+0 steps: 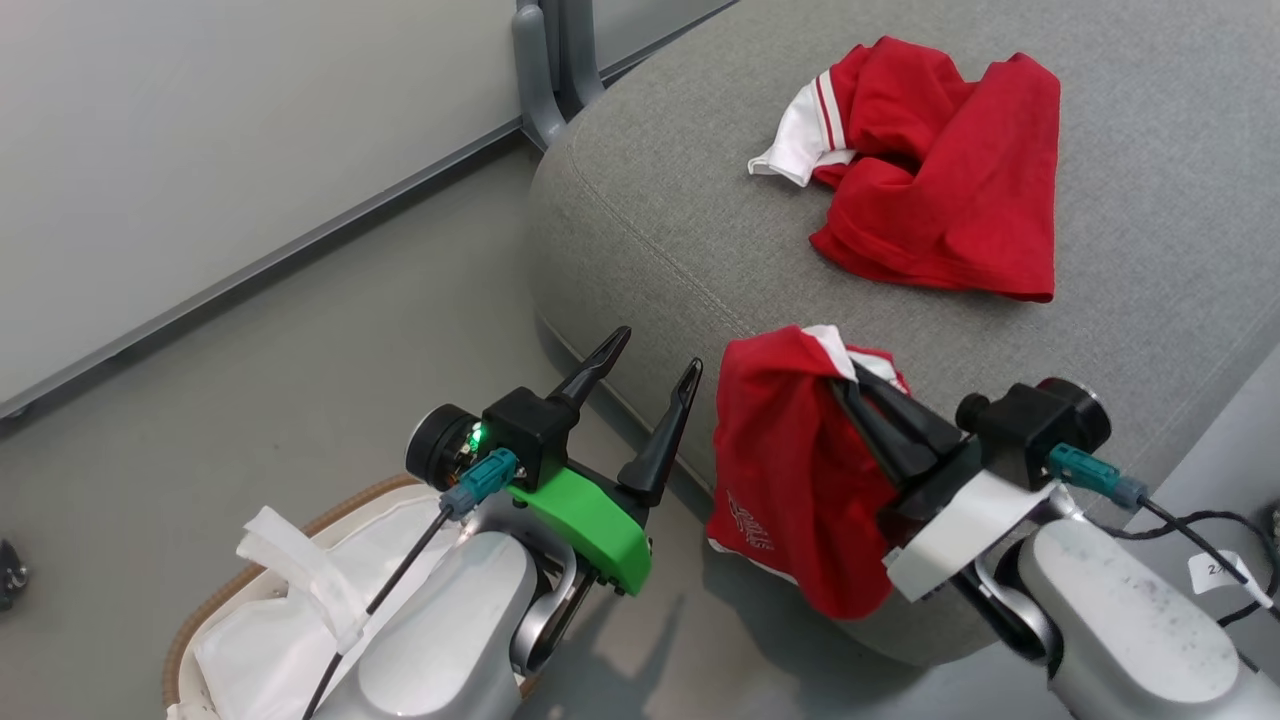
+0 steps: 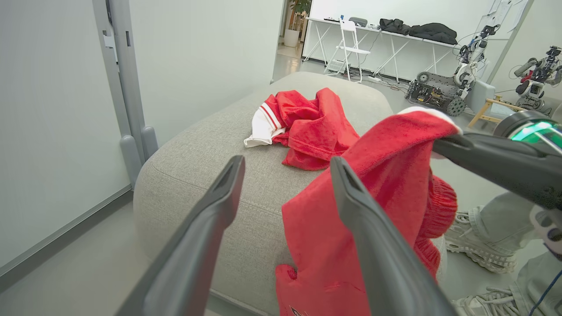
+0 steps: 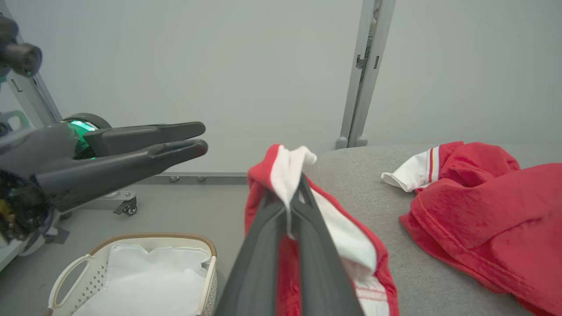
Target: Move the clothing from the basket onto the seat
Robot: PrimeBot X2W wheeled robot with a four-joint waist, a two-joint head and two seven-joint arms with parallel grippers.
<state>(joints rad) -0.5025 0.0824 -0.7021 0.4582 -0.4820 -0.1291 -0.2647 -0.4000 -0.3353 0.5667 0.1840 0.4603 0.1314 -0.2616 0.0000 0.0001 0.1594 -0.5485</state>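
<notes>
Two red garments, the crumpled garment (image 1: 930,170) lying on the grey seat (image 1: 1150,330), the hanging garment (image 1: 790,470) pinched at its white trim by our right gripper (image 1: 850,390), draped over the seat's front edge, our left gripper (image 1: 656,352) beside it, fingers wide and empty, the basket (image 3: 153,235) on the floor below us.

White print (image 1: 748,522): located on the lower part of the nearer red garment (image 1: 790,470), in the head view. The characters run at a slant in a few short lines. They are too small to read.

White tag (image 1: 1222,573): located beside the right forearm (image 1: 1140,630). It carries a dark marking that appears to begin with the digit 2. The remainder is not legible.

No other text, brand, number or sign can be read in any view.
</notes>
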